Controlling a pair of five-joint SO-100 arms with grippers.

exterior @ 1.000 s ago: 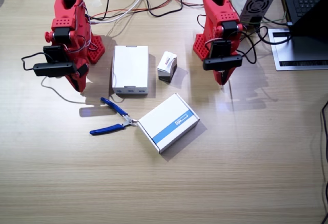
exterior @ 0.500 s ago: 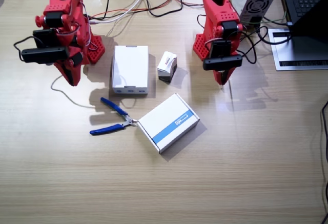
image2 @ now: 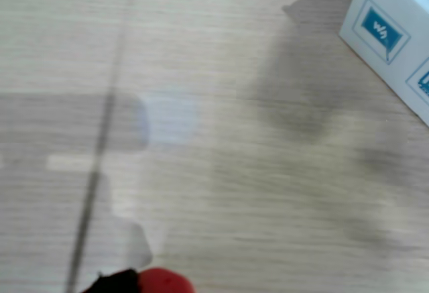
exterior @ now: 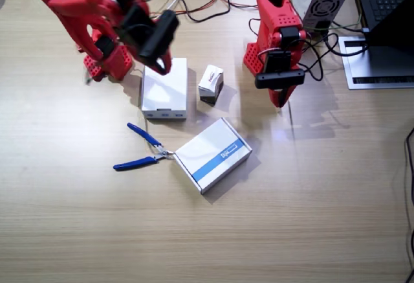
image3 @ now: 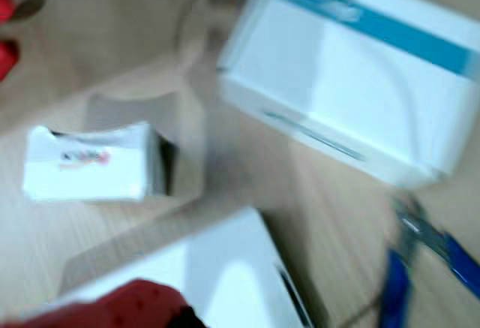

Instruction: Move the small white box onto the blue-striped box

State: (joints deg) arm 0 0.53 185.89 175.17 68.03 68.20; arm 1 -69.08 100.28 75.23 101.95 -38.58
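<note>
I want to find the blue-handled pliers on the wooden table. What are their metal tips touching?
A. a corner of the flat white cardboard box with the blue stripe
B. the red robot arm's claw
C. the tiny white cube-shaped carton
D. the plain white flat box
A. In the fixed view the blue-handled pliers lie with their metal tips at the near corner of the flat white blue-striped box, apart from everything else.

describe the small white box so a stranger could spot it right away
Start between the two red arms at the table's far side. Just beside the plain white flat box stands the small white box. It is the tiniest carton there, roughly cube-shaped, with a small red mark on top and a dark side.
</note>
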